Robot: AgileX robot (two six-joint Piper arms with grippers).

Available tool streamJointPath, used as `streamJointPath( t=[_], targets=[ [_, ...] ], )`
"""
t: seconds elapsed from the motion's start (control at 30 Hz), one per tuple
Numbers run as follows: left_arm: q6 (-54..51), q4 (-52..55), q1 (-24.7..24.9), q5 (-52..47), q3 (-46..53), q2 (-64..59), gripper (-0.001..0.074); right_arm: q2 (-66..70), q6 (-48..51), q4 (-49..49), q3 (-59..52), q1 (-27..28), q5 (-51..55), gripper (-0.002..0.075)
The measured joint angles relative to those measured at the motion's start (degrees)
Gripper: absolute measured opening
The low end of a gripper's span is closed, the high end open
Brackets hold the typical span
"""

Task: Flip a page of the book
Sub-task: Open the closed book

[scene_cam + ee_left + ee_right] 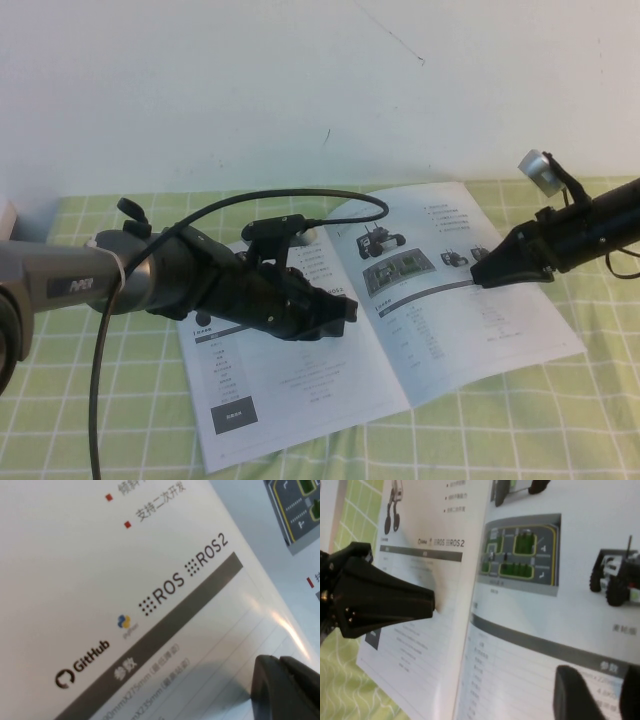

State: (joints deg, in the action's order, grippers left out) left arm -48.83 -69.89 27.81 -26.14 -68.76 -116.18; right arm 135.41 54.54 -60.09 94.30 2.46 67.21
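Observation:
The book [300, 400] lies open on the green checked cloth. Its right-hand page [470, 330] carries black wheeled-robot photos, a green board picture [520, 550] and text tables. My left gripper [350, 310] is shut, its tip resting on the left-hand page near the spine. That page fills the left wrist view, where the left gripper [280, 661] shows its fingers together, and its black tip [431, 604] also appears in the right wrist view. My right gripper [478, 277] hovers low over the right-hand page. There the right gripper [602, 680] is open, with printed paper showing flat between its fingers.
A black cable [250, 205] arcs above the left arm and the book's top edge. The green checked cloth [560, 420] covers the table out to a white wall [300, 90] behind. A silver part [540, 168] sticks up from the right arm.

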Motion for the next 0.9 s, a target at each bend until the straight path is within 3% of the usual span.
streamJointPath(
  t=[0.17, 0.3, 0.47, 0.57, 0.77, 0.9],
  targets=[
    [-0.8, 0.0, 0.0, -0.1, 0.0, 0.0, -0.0002, -2.7, 0.0, 1.3, 0.0, 1.6, 0.0, 0.0048],
    [-1.9, 0.0, 0.0, -0.1, 0.0, 0.0, -0.0002, -6.6, 0.3, 7.2, 0.0, 3.1, 0.1, 0.0008],
    [-2.6, 0.5, 0.0, -0.2, -0.3, 0.0, -0.0002, -9.4, -5.7, 21.6, 0.0, 3.7, -0.5, -0.0001],
    [-2.6, 1.0, 0.0, -1.3, -2.1, 0.0, -0.0002, -9.3, -7.6, 25.1, 0.0, 3.7, -0.9, -0.0002],
    [-0.7, 3.8, 0.1, -0.8, -7.8, 0.0, -0.0002, -8.8, -3.2, 21.6, 0.0, 3.7, -1.4, 0.0012],
    [2.6, 7.7, 0.1, 2.2, -10.1, -0.7, -0.0002, -8.8, 1.1, 16.7, 0.0, 3.7, -3.4, 0.0131]
  ],
)
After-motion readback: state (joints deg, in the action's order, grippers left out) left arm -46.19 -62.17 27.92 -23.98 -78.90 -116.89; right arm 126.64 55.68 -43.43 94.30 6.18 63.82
